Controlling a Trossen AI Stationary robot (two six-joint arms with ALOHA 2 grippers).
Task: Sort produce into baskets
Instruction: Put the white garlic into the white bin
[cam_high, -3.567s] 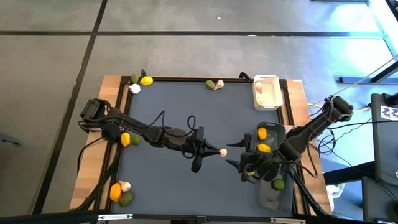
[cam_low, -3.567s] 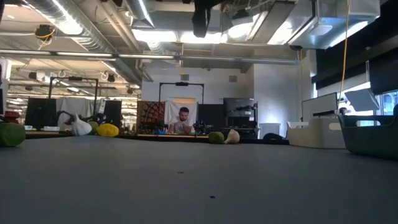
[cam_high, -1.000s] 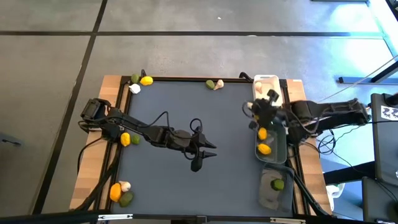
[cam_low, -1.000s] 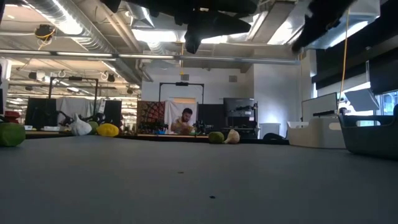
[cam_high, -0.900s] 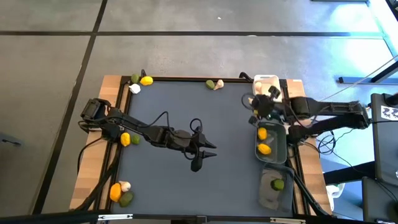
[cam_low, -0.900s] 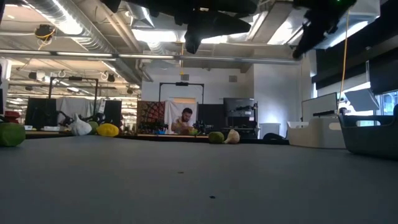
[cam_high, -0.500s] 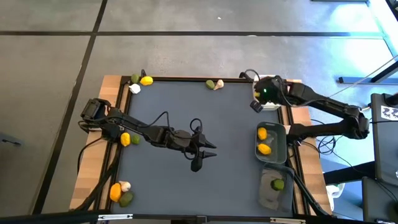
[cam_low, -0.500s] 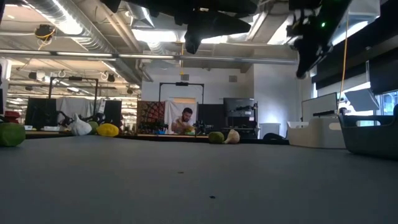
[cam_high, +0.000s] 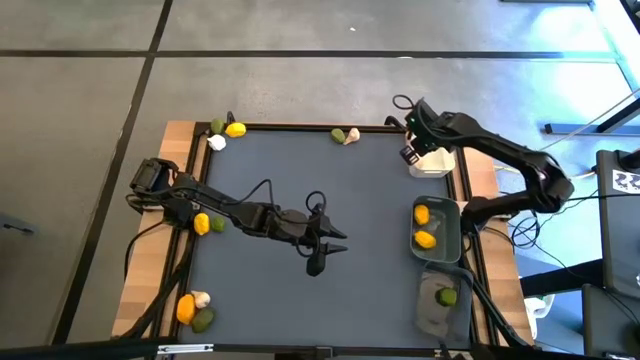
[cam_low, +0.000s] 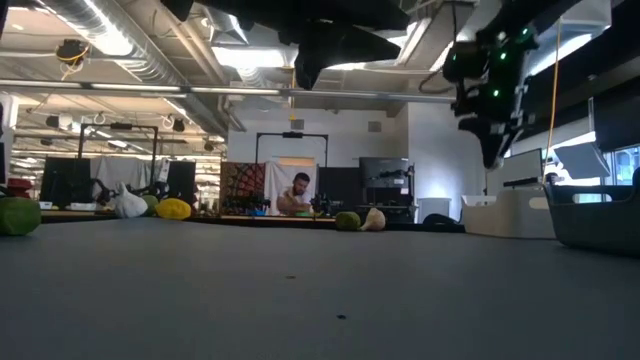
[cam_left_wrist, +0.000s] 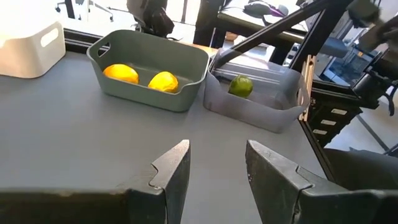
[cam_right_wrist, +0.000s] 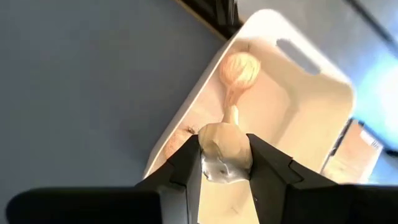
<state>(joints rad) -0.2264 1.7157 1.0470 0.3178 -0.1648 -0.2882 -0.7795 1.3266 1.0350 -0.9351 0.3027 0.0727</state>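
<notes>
A pale garlic bulb (cam_right_wrist: 224, 144) sits pinched between the 2 fingers of the right claw (cam_right_wrist: 225, 163), which hangs over the white basket (cam_right_wrist: 311, 106) at the far right corner of the counter (cam_high: 300, 180). 2 more garlic bulbs (cam_right_wrist: 240, 70) already lie inside that basket. Just nearer along the right edge comes the dark grey-green basket (cam_high: 453, 240) with 2 lemons (cam_high: 423, 226) in it, and after that the translucent grey basket (cam_high: 430, 312) with a single lime (cam_high: 447, 296).

Loose produce is scattered round the counter's rim: a lime and garlic bulb (cam_high: 345, 135) together at the far edge, a lemon (cam_high: 236, 129), a lime and a white bulb at the far left corner, a lemon (cam_high: 202, 224) and lime beside the left arm's base, and a lemon (cam_high: 186, 308), bulb and lime in the near left corner.

The left claw (cam_high: 322, 243) hovers over the middle of the counter, its fingers (cam_left_wrist: 173, 167) parted and gripping nothing. Beyond the counter, a person (cam_low: 296, 195) sits far back in the room.
</notes>
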